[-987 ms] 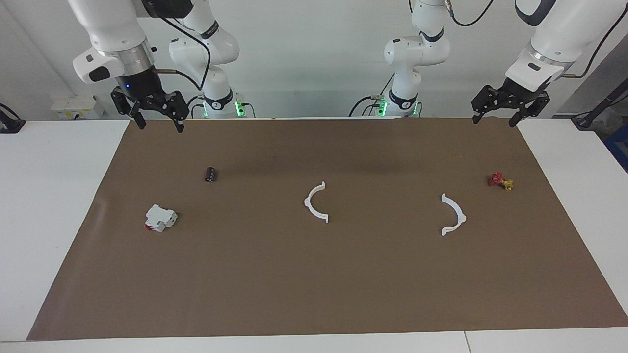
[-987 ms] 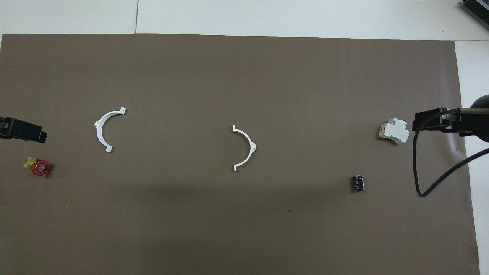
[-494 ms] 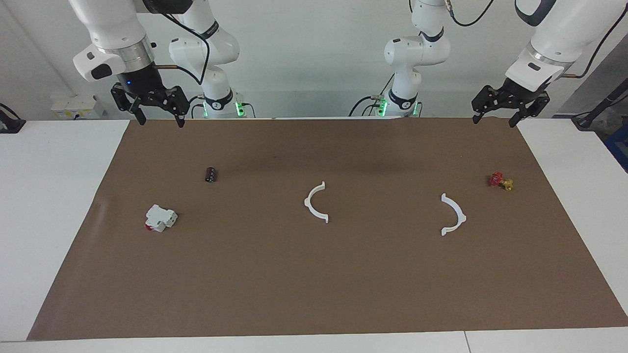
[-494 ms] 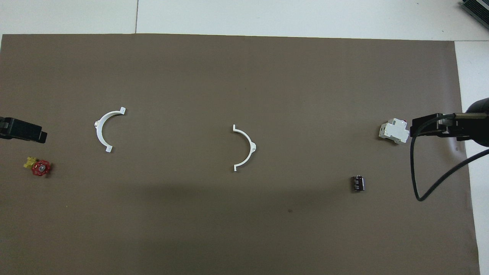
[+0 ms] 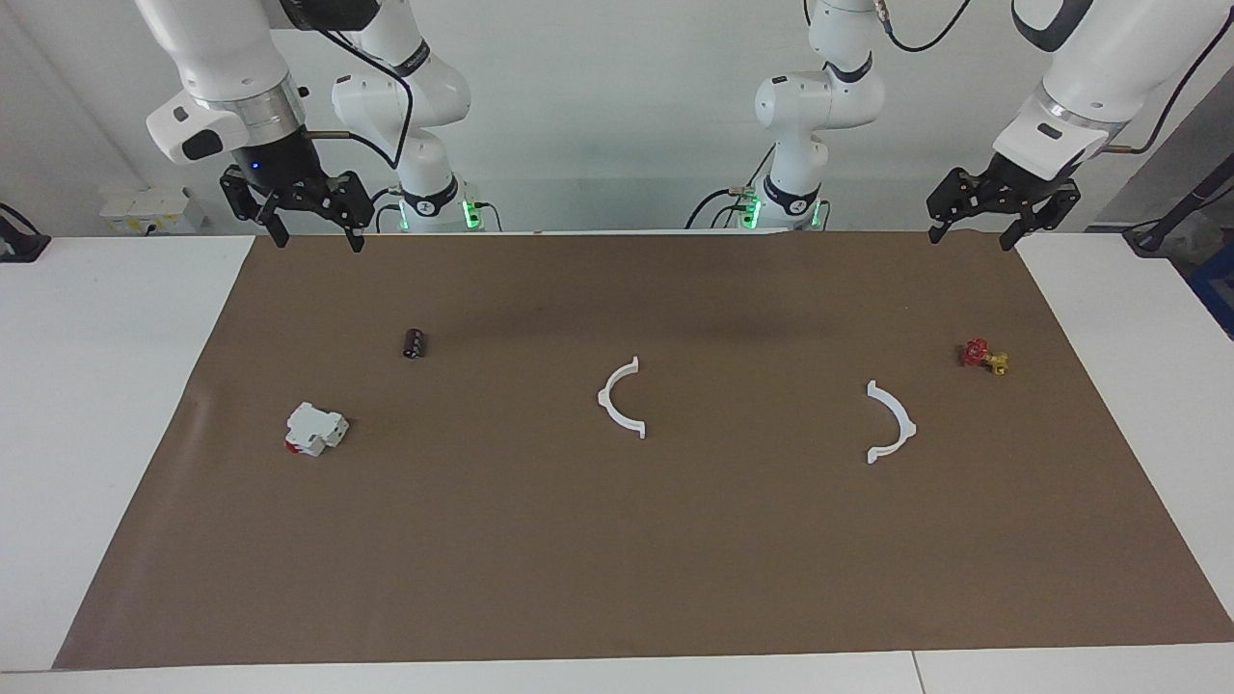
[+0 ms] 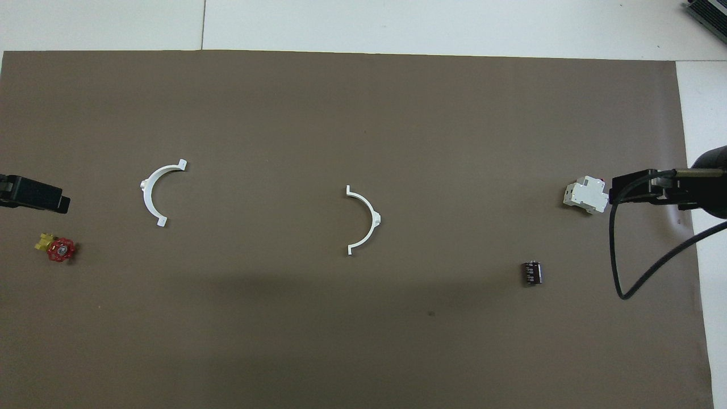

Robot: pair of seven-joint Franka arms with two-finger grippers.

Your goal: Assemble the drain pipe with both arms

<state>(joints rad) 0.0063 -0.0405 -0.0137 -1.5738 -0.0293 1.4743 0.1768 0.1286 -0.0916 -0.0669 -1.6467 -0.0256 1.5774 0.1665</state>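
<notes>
The drain pipe lies in two separate white half-rings on the brown mat. One half-ring [image 5: 602, 398] [image 6: 375, 218] rests near the mat's middle. The other half-ring [image 5: 908, 426] [image 6: 149, 193] lies toward the left arm's end. My right gripper [image 5: 319, 241] [image 6: 639, 186] hangs open and empty, raised over the middle of the mat's end on the right arm's side. My left gripper [image 5: 970, 237] [image 6: 34, 195] is also open and empty, high over the middle of the mat's end on the left arm's side. Neither gripper touches a half-ring.
A blocky white part with a red end [image 5: 314, 429] [image 6: 585, 196] and a small black cylinder [image 5: 415, 343] [image 6: 532, 272] lie toward the right arm's end. A red-and-yellow valve [image 5: 983, 357] [image 6: 58, 249] sits toward the left arm's end. The brown mat [image 5: 617, 559] covers the white table.
The right gripper has shifted a little. The left arm and both half-rings have not moved.
</notes>
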